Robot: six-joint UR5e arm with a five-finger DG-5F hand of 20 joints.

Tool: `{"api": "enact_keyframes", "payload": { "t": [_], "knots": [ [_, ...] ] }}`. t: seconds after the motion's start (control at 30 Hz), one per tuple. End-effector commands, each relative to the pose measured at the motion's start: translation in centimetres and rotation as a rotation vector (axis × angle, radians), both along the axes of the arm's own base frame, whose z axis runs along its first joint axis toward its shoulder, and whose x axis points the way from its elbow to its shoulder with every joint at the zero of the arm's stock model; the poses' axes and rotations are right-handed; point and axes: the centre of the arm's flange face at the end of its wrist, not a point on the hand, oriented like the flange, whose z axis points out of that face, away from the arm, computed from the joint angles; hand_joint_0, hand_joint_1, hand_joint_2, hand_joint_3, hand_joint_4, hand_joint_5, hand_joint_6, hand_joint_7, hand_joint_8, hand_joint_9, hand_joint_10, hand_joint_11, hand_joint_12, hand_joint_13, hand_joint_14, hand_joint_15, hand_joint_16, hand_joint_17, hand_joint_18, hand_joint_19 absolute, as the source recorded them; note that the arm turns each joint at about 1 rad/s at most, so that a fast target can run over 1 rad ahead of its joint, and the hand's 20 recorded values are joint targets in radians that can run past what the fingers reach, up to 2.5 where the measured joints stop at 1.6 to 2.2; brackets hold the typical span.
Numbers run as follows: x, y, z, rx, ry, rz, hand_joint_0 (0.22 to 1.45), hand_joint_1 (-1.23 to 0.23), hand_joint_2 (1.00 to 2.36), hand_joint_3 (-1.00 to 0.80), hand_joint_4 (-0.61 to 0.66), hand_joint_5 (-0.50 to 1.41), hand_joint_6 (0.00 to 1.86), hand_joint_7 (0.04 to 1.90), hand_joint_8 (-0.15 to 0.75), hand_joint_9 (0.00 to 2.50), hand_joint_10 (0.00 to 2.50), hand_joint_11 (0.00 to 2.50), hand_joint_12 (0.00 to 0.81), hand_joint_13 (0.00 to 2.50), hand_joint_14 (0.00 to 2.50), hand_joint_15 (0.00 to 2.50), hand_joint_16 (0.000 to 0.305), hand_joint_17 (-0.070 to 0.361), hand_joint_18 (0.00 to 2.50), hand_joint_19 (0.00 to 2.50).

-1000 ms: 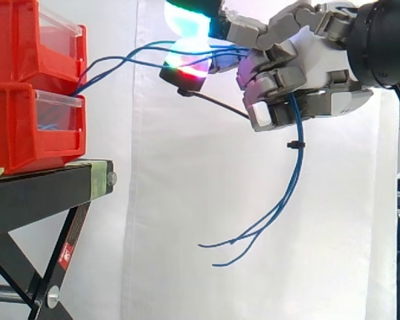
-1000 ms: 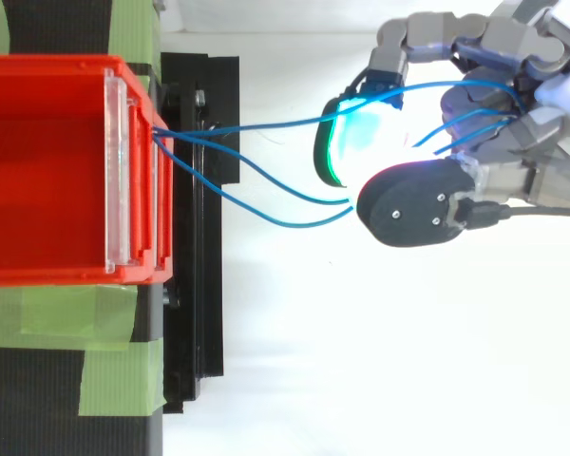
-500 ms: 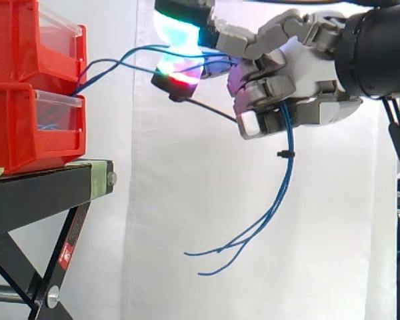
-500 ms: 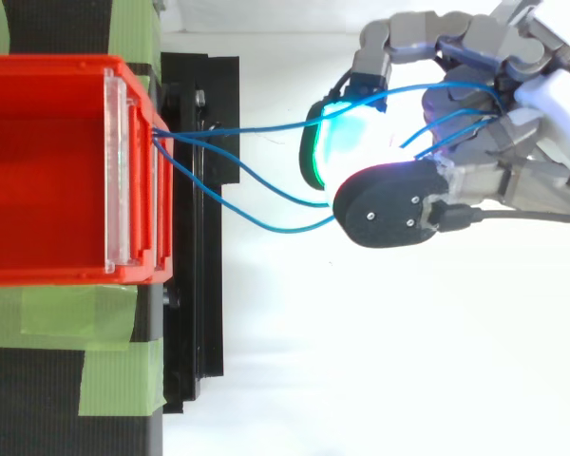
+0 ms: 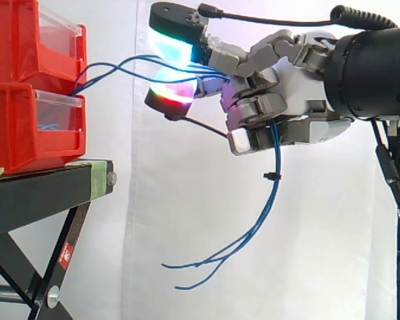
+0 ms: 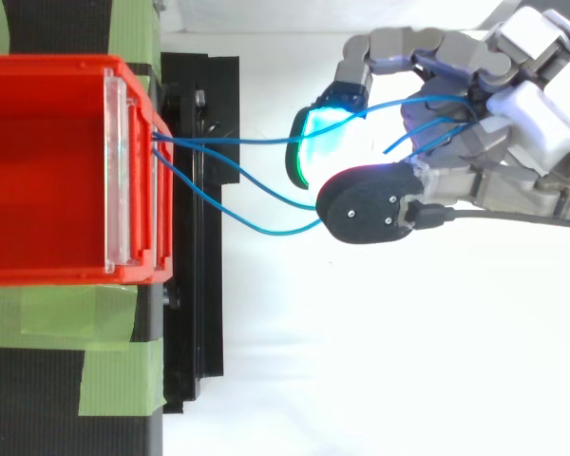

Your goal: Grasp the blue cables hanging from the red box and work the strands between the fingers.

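Observation:
Blue cables (image 5: 123,65) run out of the front of the stacked red boxes (image 5: 27,87) and stretch right into my hand (image 5: 290,107). From above, three strands (image 6: 237,176) fan out from the box (image 6: 57,171) toward the glowing fingertips (image 6: 313,152). My hand is shut on the cables: curled fingers hold the strands, which pass between two glowing pads (image 5: 170,47). The loose ends (image 5: 253,227) hang below the hand and curl left. A small black tie (image 5: 272,176) sits on the hanging strands.
The red boxes rest on a black stand (image 5: 47,193) with green tape (image 6: 71,313) on its top. A white curtain (image 5: 187,267) forms the backdrop. There is free room below and to the right of the stand.
My hand has moved left toward the boxes and slightly down. The strands between box and hand have slackened, and the hanging ends have swung left and lower.

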Motion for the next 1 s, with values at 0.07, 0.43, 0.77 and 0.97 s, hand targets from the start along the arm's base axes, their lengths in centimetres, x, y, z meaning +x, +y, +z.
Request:
{"api": "enact_keyframes", "payload": {
  "t": [0.07, 0.43, 0.77, 0.97],
  "knots": [
    [0.1, -0.1, 0.0, 0.003, -0.007, -0.003, 0.75, -0.57, 1.0, -1.0, 0.26, 0.29, 0.37, 1.32, 0.545, 1.33, 2.5, 2.5, 0.672, 1.69, 2.5, 1.93, 0.201, 0.151, 1.95, 0.71],
    [0.8, -1.5, 1.6, 0.017, -0.013, -0.015, 0.78, -0.57, 1.0, -1.0, 0.26, 0.3, 0.32, 1.33, 0.545, 1.33, 2.5, 2.5, 0.672, 1.69, 2.5, 1.93, 0.201, 0.151, 1.95, 0.71],
    [0.8, -1.5, 1.7, 0.03, -0.023, -0.009, 0.83, -0.62, 1.0, -1.0, 0.25, 0.28, 0.37, 1.32, 0.545, 1.33, 2.5, 2.5, 0.672, 1.69, 2.5, 1.93, 0.201, 0.151, 1.95, 0.71],
    [0.8, -1.1, 1.6, 0.029, -0.02, -0.003, 0.83, -0.67, 1.0, -0.97, 0.26, 0.18, 0.48, 1.25, 0.545, 1.33, 2.5, 2.5, 0.672, 1.69, 2.5, 1.93, 0.201, 0.151, 1.95, 0.71]
  ]
}}
